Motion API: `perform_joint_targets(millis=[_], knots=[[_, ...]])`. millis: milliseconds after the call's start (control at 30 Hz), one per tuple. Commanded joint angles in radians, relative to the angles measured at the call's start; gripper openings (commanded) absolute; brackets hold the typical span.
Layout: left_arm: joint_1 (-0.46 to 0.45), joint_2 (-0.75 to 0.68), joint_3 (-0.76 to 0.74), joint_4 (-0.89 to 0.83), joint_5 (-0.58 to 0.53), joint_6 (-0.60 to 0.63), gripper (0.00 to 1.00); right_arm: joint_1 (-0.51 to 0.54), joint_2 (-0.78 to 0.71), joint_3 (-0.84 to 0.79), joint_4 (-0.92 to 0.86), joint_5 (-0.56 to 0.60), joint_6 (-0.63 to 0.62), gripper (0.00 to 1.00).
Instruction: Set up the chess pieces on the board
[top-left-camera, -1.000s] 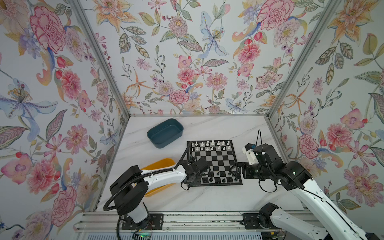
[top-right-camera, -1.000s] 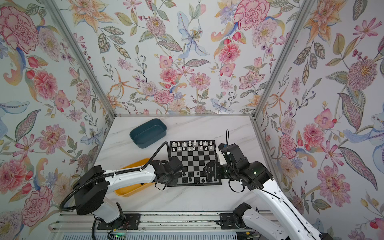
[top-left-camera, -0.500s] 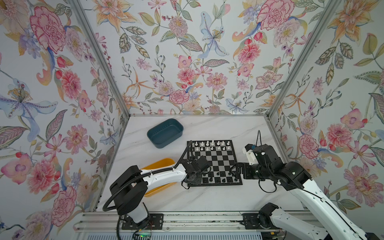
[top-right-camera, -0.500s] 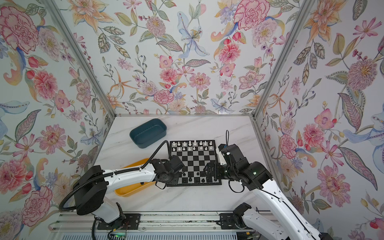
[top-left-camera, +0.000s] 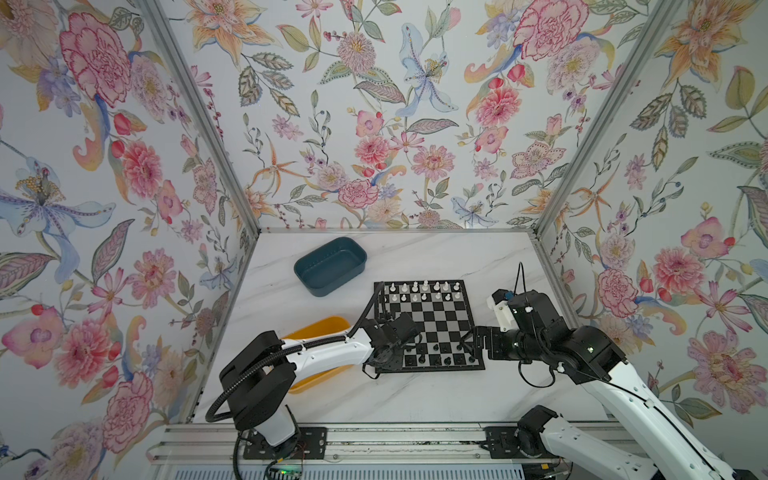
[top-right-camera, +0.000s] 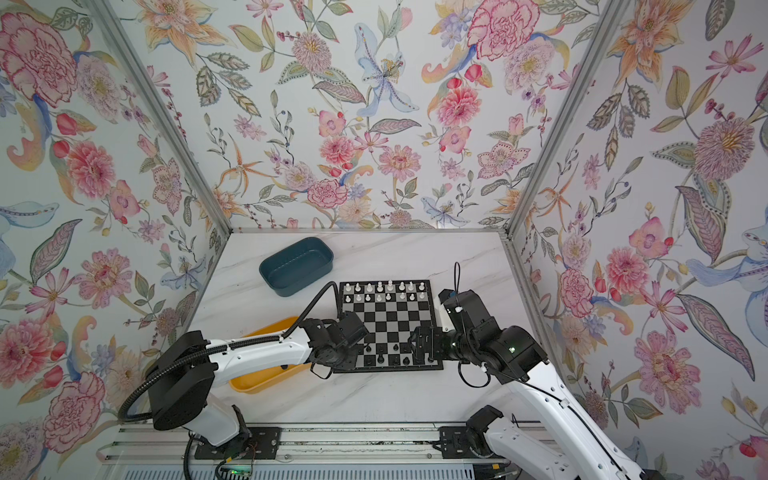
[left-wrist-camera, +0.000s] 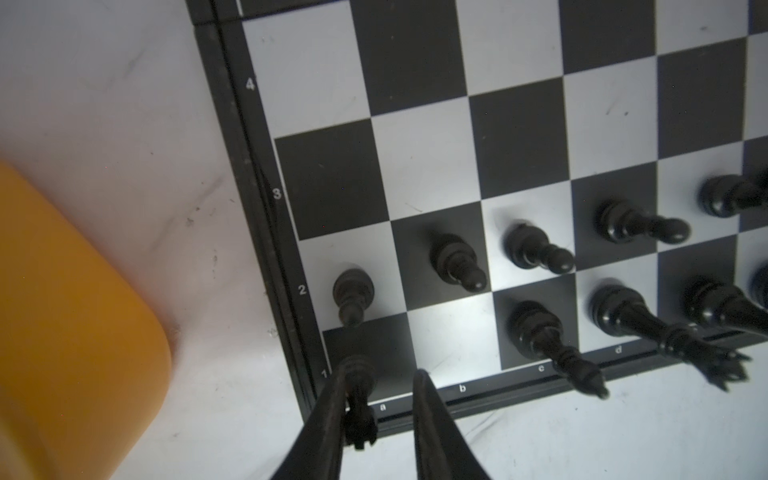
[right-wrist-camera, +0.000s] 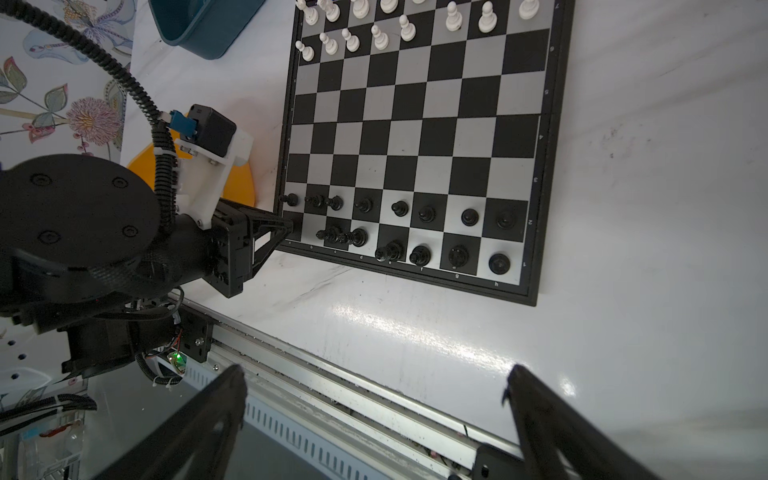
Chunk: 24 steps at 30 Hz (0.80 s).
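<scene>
The left fingers (left-wrist-camera: 328, 415) stand a little apart around the black rook (left-wrist-camera: 358, 384) on the board's (left-wrist-camera: 419, 162) corner square, the right fingers (right-wrist-camera: 199, 415) hang wide open over the counter (right-wrist-camera: 623, 208), so I think the left must next lift straight up without knocking it.

The left arm (top-left-camera: 324, 353) hides part of the yellow tray (top-left-camera: 320, 326) and the near-left corner of the board (top-left-camera: 440, 316).

Both top views look down from high; wrist cameras sit nearer, all sharing the board (top-left-camera: 436, 324).
</scene>
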Motion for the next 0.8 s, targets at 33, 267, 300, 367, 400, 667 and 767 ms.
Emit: perform_joint_targets(millis=[33, 267, 300, 367, 400, 667, 767], knots=[[0.010, 0.003, -0.027, 0.009, 0.015, 0.009, 0.30, 0.005, -0.005, -0.007, -0.014, 0.009, 0.010, 0.99], [0.014, 0.001, -0.044, 0.031, 0.020, 0.008, 0.30, 0.005, 0.004, -0.003, -0.014, 0.009, 0.011, 0.99], [0.014, 0.003, -0.046, 0.034, 0.022, 0.008, 0.30, 0.005, 0.006, -0.003, -0.015, 0.009, 0.011, 0.99], [0.014, 0.007, -0.048, 0.041, 0.027, 0.010, 0.30, 0.005, 0.007, -0.001, -0.016, 0.009, 0.010, 0.99], [0.014, 0.008, -0.047, 0.044, 0.027, 0.010, 0.30, 0.004, 0.008, 0.000, -0.015, 0.010, 0.011, 0.99], [0.014, 0.013, -0.042, 0.036, 0.034, 0.016, 0.30, 0.005, 0.013, 0.004, -0.019, 0.015, 0.010, 0.99], [0.014, 0.001, -0.039, 0.021, 0.025, 0.013, 0.32, 0.005, 0.016, 0.005, -0.019, 0.016, 0.008, 0.99]])
